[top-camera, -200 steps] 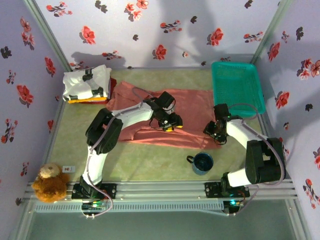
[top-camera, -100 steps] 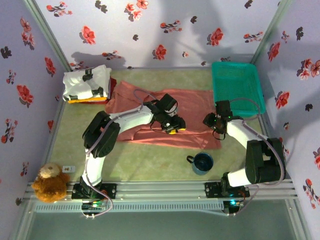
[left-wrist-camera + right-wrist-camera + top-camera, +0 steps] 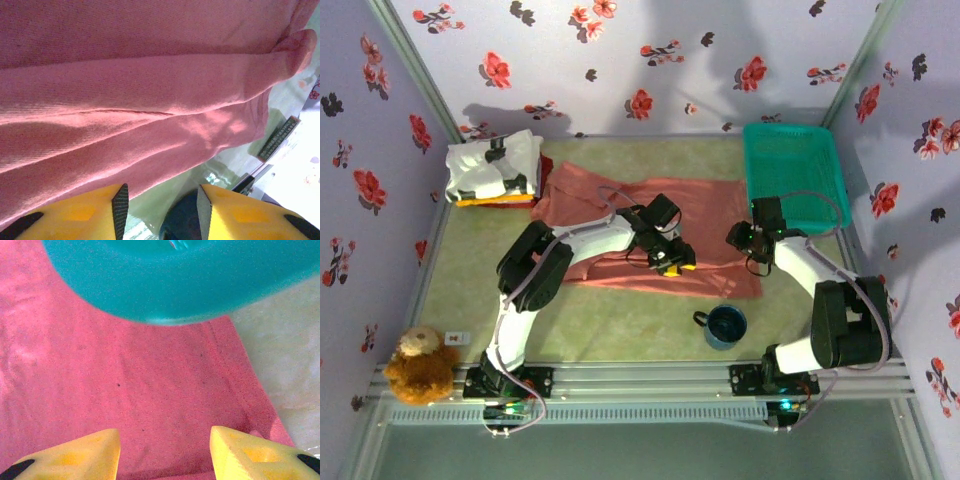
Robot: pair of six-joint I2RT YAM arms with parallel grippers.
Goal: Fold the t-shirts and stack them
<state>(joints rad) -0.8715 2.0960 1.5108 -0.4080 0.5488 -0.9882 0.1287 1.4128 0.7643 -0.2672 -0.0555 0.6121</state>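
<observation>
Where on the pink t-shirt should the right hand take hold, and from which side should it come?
Grip the pink t-shirt at its right edge, near the front corner. There the cloth lies flat and ends in a straight free edge on the table, so the right hand, jaws open, could come down from above on the table side and pinch it, clear of the teal basket.
</observation>
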